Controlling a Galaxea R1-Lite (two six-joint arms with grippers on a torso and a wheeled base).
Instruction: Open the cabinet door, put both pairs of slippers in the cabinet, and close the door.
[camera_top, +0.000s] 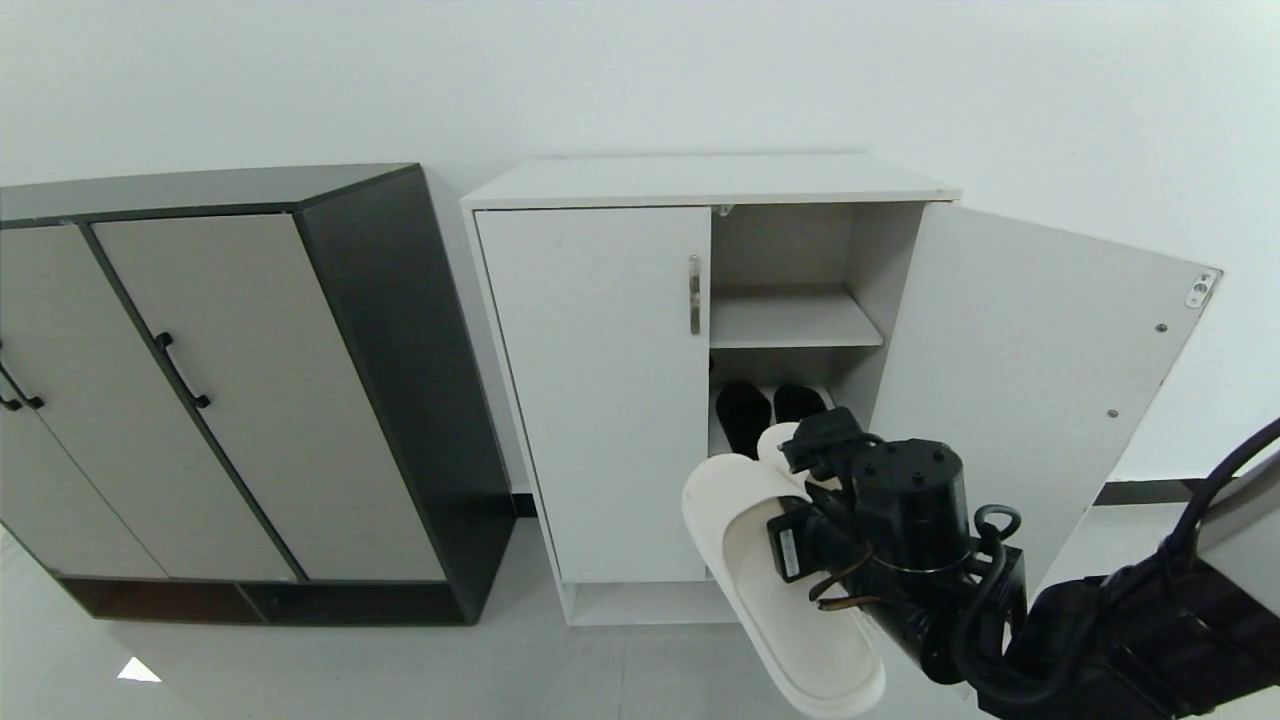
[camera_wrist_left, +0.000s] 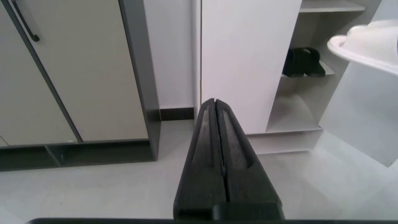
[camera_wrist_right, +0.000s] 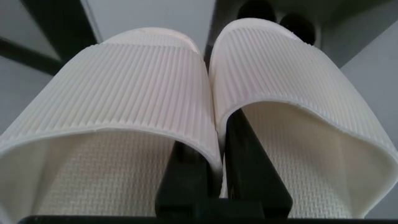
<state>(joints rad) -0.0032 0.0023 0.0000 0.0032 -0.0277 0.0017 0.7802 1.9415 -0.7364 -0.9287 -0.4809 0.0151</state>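
White wall (camera_top: 640, 80) and pale floor (camera_top: 330, 670) lie behind everything. The right end effector (camera_wrist_right: 221, 177) is clenched on the white slippers (camera_top: 790, 620). Its two fingers (camera_wrist_right: 186, 180) reach in under the ribbed straps and pinch the pair's inner edges together, so the two slippers sit side by side and touching. The pair hangs in the air before the open half of the cabinet (camera_top: 700, 180), toes toward the opening and heels toward the robot, still outside the cabinet.

The left end effector (camera_wrist_left: 216, 143) is closed on nothing, its fingers pressed flat against each other. It is held low over the floor, facing the gap between the two cabinets.

Beyond the held pair, the right door (camera_top: 1020, 370) stands swung wide open, while the left door (camera_top: 590, 400) is closed, with a metal handle (camera_top: 694, 294) at its inner edge. Inside the open half, the black slippers (camera_top: 745, 415) lie side by side on the lower level — toes inward, heels toward the front. Above them is a bare shelf (camera_top: 790, 320).

To the left of the cabinet, just beside it, stands a dark cabinet (camera_top: 380, 380) with grey doors — all shut.
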